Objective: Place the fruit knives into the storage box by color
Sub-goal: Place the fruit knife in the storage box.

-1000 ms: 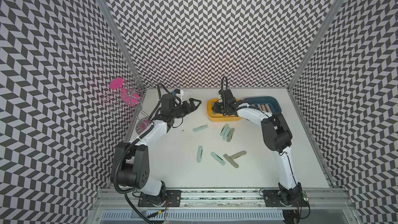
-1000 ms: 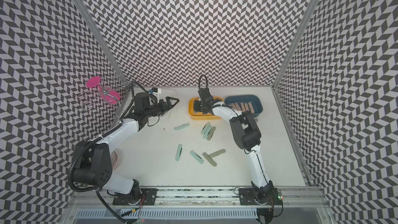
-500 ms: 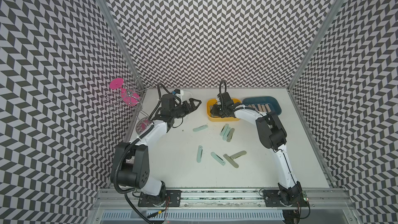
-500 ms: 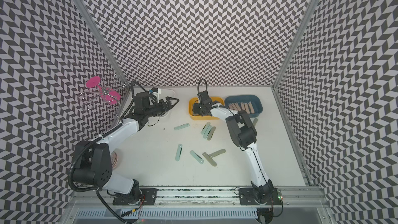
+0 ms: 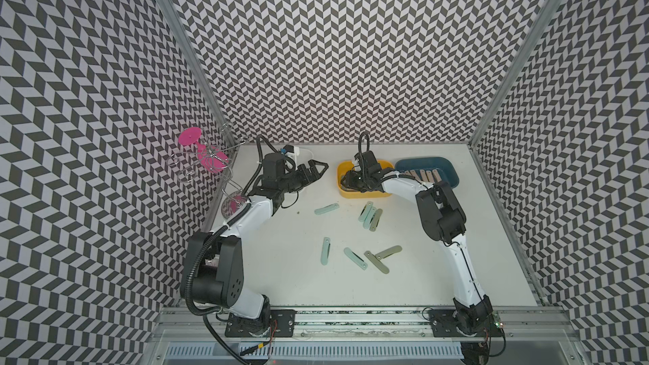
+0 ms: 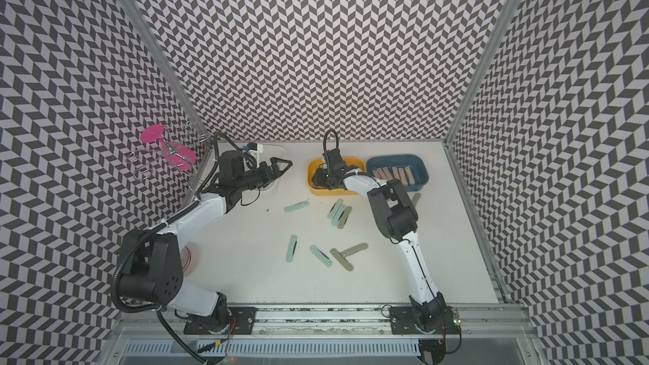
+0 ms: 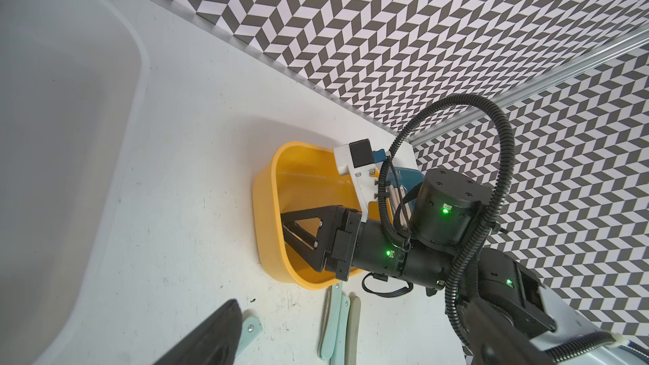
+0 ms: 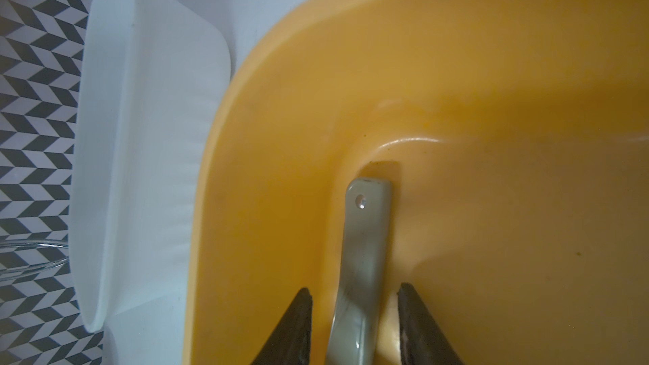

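Observation:
My right gripper (image 8: 354, 288) is down inside the yellow storage box (image 5: 365, 194), open. A grey-green fruit knife (image 8: 365, 251) lies on the box floor between its fingers, with a gap on each side. Several peach-pink knives (image 5: 419, 175) lie in the blue box (image 5: 446, 170) beside it. Mint and grey-green knives lie loose on the table: one mint (image 5: 326, 209), a cluster (image 5: 368, 214), and several nearer the front (image 5: 355, 258). My left gripper (image 5: 316, 168) hovers left of the yellow box, open and empty. Both of its fingers (image 7: 214, 335) show in the left wrist view.
A white box (image 7: 70, 135) stands at the back left, under my left arm. A wire rack with a pink glass stands on the table at the left. Round coasters (image 6: 188, 258) lie by the left arm's base.
My right gripper has opened and let go of the grey-green knife inside the yellow box, after moving down slightly. The left arm has not moved.

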Available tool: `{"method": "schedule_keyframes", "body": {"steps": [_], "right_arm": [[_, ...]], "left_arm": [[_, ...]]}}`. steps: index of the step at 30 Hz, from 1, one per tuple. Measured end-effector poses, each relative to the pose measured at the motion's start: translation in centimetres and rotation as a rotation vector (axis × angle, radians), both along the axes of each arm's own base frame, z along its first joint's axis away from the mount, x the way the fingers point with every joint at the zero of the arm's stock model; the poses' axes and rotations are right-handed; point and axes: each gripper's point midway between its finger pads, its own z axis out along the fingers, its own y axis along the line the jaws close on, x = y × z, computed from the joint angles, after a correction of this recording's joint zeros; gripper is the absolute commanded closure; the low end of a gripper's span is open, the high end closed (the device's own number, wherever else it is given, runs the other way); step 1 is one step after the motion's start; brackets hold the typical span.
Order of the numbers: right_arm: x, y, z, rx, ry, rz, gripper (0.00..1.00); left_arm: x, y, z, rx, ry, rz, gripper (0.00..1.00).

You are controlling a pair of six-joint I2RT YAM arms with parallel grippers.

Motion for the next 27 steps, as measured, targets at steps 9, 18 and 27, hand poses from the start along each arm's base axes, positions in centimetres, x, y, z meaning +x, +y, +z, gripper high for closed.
{"method": "schedule_keyframes", "body": {"steps": [9, 18, 27], "right_arm": [[0.8, -3.6, 7.0, 0.050, -0.074, -0.050, 0.57], [-2.6, -10.7, 16.2, 0.113, -0.220, -0.137, 0.54], [-9.4, -24.1, 10.5, 0.008, -0.131, -0.407, 0.44]], "left_arm": [[-0.4, -0.5, -0.1, 0.004, 0.009, -0.012, 0.00], [-2.1, -2.9, 1.1, 0.036, -0.029, -0.057, 0.00], [-6.4, -8.0, -1.0, 0.084, -0.014, -0.176, 0.00]]}}
